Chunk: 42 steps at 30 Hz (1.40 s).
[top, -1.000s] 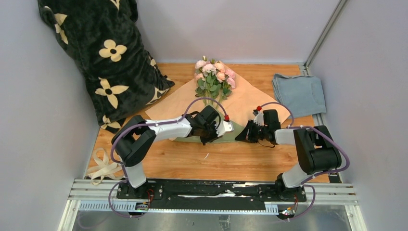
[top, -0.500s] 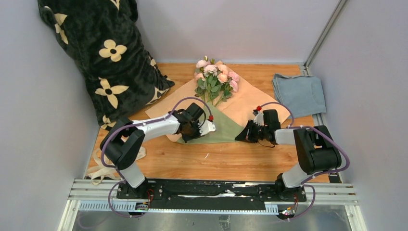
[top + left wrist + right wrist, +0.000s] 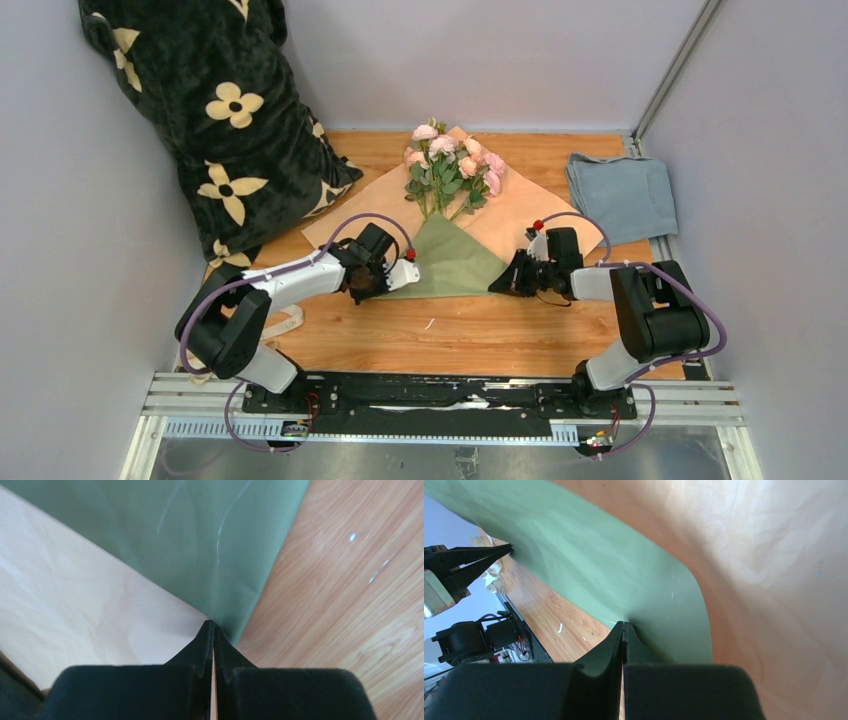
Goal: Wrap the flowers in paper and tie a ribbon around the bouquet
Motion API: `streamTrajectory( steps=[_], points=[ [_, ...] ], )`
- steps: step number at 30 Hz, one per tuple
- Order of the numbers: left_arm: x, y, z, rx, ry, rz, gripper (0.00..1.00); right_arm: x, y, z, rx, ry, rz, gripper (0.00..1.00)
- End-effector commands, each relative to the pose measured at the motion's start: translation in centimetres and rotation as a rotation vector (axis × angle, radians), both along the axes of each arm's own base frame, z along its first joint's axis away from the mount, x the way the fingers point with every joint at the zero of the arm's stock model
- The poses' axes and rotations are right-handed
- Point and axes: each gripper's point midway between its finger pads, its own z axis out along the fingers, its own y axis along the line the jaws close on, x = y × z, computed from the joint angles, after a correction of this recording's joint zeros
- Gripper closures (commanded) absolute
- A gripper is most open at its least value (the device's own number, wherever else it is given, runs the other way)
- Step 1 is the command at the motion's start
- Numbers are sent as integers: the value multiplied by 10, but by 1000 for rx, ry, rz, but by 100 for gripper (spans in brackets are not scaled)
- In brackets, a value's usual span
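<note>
The flowers point(image 3: 450, 165) lie on the paper point(image 3: 530, 210), blooms toward the back wall, peach face up. The paper's near corner is folded up over the stems as a sage-green triangle point(image 3: 450, 262). My left gripper point(image 3: 370, 290) is shut, its tips point(image 3: 212, 625) at the left end of the fold, where green, peach and wood meet. My right gripper point(image 3: 497, 287) is shut too, its tips point(image 3: 623, 625) against the right end of the fold. I see no paper between either pair of jaws. A bit of the ribbon point(image 3: 288, 320) shows beside the left arm.
A black plush blanket with cream flower prints point(image 3: 220, 110) fills the back left corner. A folded blue-grey cloth point(image 3: 620, 195) lies at the right edge of the wooden table point(image 3: 450, 340). Grey walls close in the sides and back.
My left gripper has slid left along the fold, from over the green flap to its left end, uncovering most of the green triangle. The flowers shifted slightly. The right gripper has stayed put.
</note>
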Motion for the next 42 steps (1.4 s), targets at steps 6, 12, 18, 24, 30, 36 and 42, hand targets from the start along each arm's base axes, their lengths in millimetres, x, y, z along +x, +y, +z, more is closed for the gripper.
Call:
streamTrajectory(
  steps=[6,12,18,24,30,36,42],
  points=[
    [-25,59,18,142,124,44,97,-21,-27,-40,-157,107,-44,100],
    [56,-11,77,-122,-27,146,92,-21,-26,-40,-152,109,-38,100],
    [141,-51,51,-104,-8,317,96,-21,-26,-39,-151,100,-38,100],
    [167,-56,9,-23,24,340,97,-20,-26,-38,-151,93,-40,100],
    [135,-93,-5,-164,192,269,96,-21,-25,-40,-146,102,-30,100],
    [131,-107,22,-195,144,256,95,-19,-28,-37,-164,87,-52,100],
    [166,-90,119,-280,-122,394,91,-17,-32,-33,-185,72,-81,100]
  ],
)
